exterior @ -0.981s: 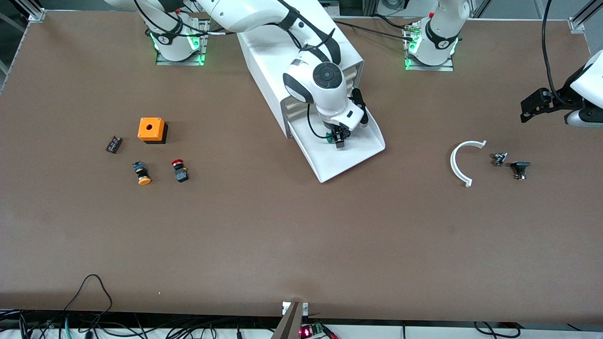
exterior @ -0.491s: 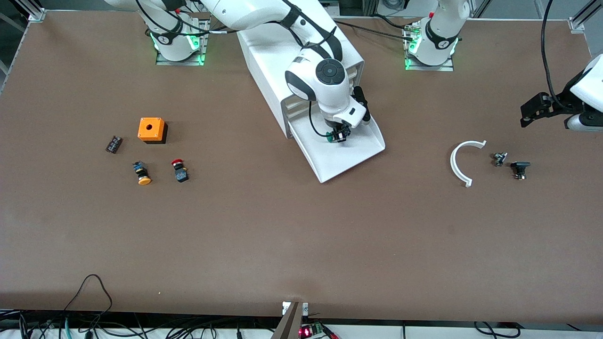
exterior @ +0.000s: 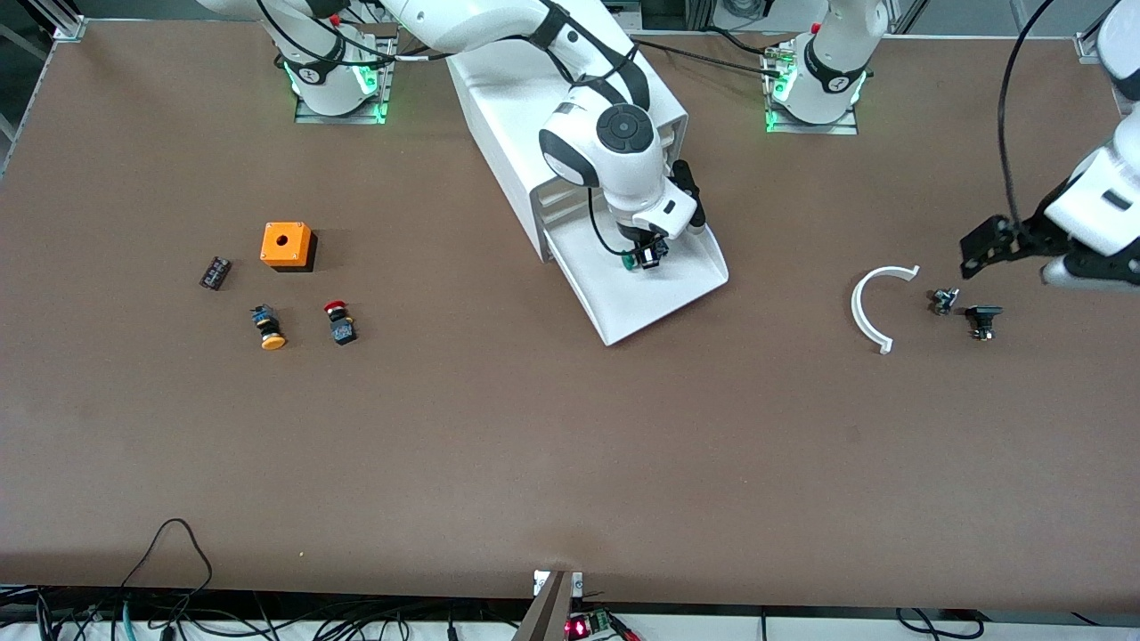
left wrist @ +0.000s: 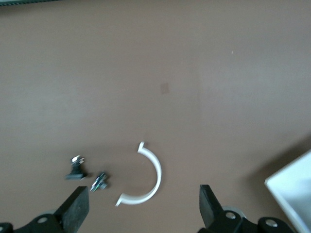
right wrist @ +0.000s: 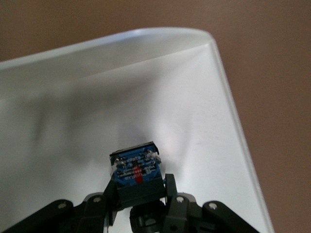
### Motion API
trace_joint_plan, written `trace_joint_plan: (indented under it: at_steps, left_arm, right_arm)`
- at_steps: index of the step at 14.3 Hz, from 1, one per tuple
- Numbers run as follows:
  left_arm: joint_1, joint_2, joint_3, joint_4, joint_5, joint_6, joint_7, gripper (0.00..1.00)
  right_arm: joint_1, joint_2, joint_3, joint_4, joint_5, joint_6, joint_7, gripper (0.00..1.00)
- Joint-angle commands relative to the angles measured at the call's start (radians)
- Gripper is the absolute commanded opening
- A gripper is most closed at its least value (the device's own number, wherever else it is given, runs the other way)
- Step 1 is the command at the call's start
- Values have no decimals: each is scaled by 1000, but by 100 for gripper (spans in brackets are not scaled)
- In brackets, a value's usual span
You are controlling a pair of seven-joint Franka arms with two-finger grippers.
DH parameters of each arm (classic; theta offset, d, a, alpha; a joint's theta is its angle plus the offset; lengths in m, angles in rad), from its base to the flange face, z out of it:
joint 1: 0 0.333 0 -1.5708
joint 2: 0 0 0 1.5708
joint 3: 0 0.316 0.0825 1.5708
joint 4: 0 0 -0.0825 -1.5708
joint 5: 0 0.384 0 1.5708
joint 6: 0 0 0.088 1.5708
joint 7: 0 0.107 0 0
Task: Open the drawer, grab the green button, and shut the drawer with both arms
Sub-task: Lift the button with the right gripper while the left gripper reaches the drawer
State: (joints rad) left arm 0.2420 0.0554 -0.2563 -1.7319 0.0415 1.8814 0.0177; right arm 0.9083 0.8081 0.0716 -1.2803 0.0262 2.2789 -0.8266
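Observation:
The lowest drawer (exterior: pixel 659 298) of the white cabinet (exterior: pixel 534 98) stands pulled out. My right gripper (exterior: pixel 647 257) is shut on the green-capped button (exterior: pixel 639 259) and holds it a little above the drawer's floor (right wrist: pixel 160 97). In the right wrist view the button's black and blue body (right wrist: pixel 137 172) sits clamped between the fingers (right wrist: pixel 171 187). My left gripper (left wrist: pixel 141 206) is open and empty in the air toward the left arm's end of the table, over a white curved piece (left wrist: pixel 148 177); in the front view it shows there too (exterior: pixel 989 240).
A white curved piece (exterior: pixel 871 307) and two small dark parts (exterior: pixel 944 300) (exterior: pixel 983 319) lie under the left gripper. An orange box (exterior: pixel 286 244), a yellow-capped button (exterior: pixel 266 328), a red-capped button (exterior: pixel 339 322) and a small dark part (exterior: pixel 215 272) lie toward the right arm's end.
My right gripper has lifted the green-capped button slightly off the drawer floor. My left arm has swung toward the table's middle, over the small parts.

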Motion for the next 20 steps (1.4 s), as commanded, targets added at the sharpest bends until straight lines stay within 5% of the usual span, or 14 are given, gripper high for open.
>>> trace_joint_plan:
  at_steps: [1,6,10,14,20]
  left_arm:
    - [-33,101,-33,-21,-21,120,-141,100]
    - [-134,331,-63,-51,-25,372,-434,100]
    - [-222,448,-63,-113,-26,539,-619,100]
    - [-341,465,-61,-153,-28,561,-784,100]
    - [-424,451,-80,-296,-35,667,-949,100]
  right_arm:
    - [-35,-96,-3,-11,59,-50,32,29]
    - [-94,-194,-41,-22,60,-91,286,29]
    - [-98,-256,-143,-86,57,-107,498,29]
    - [-103,-276,-222,-146,60,-168,660,29]
    - [-242,-288,-237,-312,55,-173,794,29]
